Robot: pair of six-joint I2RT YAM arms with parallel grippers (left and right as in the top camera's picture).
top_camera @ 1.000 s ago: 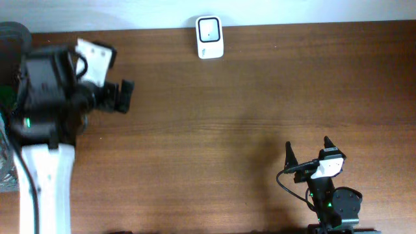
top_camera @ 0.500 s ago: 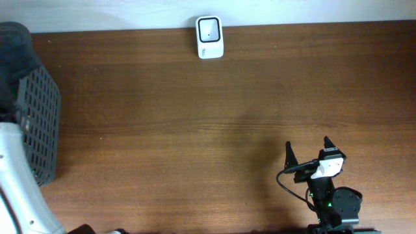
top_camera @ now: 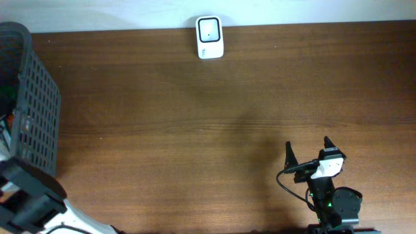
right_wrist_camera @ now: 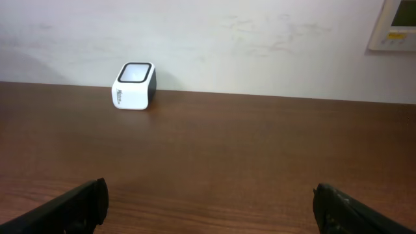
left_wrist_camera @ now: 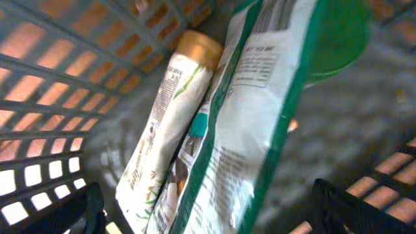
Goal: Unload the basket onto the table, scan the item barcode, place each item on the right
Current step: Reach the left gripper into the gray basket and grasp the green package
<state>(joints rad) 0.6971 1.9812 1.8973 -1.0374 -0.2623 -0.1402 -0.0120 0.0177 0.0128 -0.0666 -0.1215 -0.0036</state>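
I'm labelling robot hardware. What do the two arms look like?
The right arm is black, with two pointed black jaws, a white block by them, a looping black cable and a small green light. The left arm shows a black boxy housing on a white link.

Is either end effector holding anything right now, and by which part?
Nothing is held. The left end effector is open above the green-white pouch and the tube in the basket; the right end effector is open over the table.

Black right tool (top_camera: 307, 143); white housing (top_camera: 327, 167); black cable (top_camera: 281, 179)
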